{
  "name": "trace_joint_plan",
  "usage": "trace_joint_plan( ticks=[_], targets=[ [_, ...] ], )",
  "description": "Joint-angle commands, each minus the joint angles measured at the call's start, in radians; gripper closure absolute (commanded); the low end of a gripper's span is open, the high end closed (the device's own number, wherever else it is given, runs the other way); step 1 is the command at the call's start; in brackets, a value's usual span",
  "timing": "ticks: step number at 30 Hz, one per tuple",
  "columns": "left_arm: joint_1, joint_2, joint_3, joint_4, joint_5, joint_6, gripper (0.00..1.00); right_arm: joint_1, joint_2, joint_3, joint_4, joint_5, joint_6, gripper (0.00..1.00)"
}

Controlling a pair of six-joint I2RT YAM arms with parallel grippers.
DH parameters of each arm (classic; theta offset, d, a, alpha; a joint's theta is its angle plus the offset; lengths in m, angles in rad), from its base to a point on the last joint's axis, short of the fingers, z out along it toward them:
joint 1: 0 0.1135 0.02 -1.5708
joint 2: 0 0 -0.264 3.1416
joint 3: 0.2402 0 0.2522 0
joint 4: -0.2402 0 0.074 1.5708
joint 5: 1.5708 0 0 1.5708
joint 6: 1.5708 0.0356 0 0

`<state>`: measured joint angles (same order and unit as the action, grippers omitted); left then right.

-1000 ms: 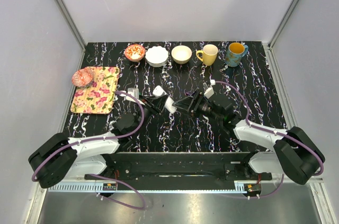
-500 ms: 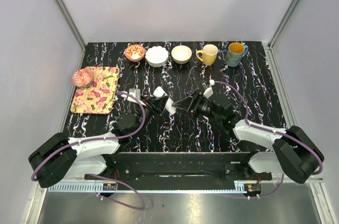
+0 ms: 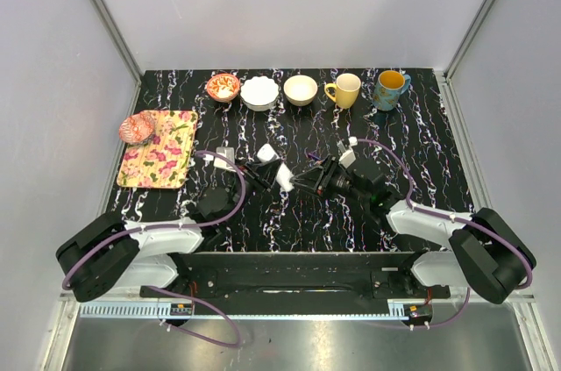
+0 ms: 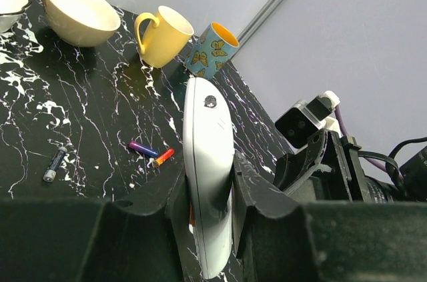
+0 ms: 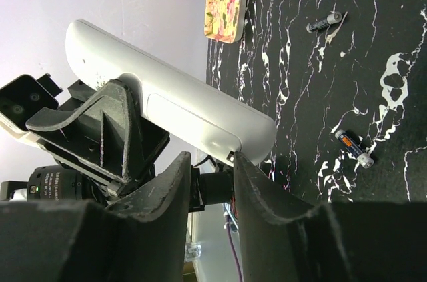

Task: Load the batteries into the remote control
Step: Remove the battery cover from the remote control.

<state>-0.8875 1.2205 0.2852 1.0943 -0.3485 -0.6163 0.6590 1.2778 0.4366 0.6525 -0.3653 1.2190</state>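
My left gripper [image 3: 273,176] is shut on the white remote control [image 3: 284,175] and holds it on edge above the table. In the left wrist view the remote [image 4: 208,142] stands between my fingers [image 4: 248,189], with a sliver of orange behind it. My right gripper [image 3: 303,181] is at the remote's end. In the right wrist view its jaws [image 5: 211,162] stand slightly apart with nothing between them, and one fingertip [image 5: 239,161] touches the remote [image 5: 167,95]. Loose batteries lie on the table: a purplish one [image 4: 143,149], a reddish-orange one [image 4: 164,156] and dark ones [image 4: 55,164] [image 5: 325,23] [image 5: 353,148].
The remote's other end shows just past my left gripper's fingers. A row of bowls [image 3: 259,92] and mugs [image 3: 344,89] [image 3: 389,89] lines the far edge. A floral tray [image 3: 160,148] with a pink bowl [image 3: 136,128] sits at the left.
Both arms have shifted slightly. My right gripper has come a little closer to the remote's end. The left gripper still holds the remote.
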Motion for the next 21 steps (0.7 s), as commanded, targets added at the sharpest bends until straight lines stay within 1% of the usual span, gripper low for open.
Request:
trace_joint_plan(
  ticks=[1,7,13,21],
  targets=[
    [-0.019,0.03,-0.001,0.098,0.051,-0.045,1.0,0.004,-0.017,0.008,0.069,-0.023,-0.016,0.65],
    [-0.019,0.054,-0.006,0.091,0.025,-0.043,1.0,-0.01,-0.009,-0.01,0.047,-0.023,-0.052,0.65],
    [-0.021,0.079,-0.006,0.095,0.019,-0.02,1.0,-0.027,0.052,-0.039,0.146,-0.049,-0.033,0.65],
    [-0.044,0.099,0.0,0.081,-0.017,0.026,1.0,-0.03,0.072,-0.022,0.168,-0.07,-0.027,0.65]
  ],
)
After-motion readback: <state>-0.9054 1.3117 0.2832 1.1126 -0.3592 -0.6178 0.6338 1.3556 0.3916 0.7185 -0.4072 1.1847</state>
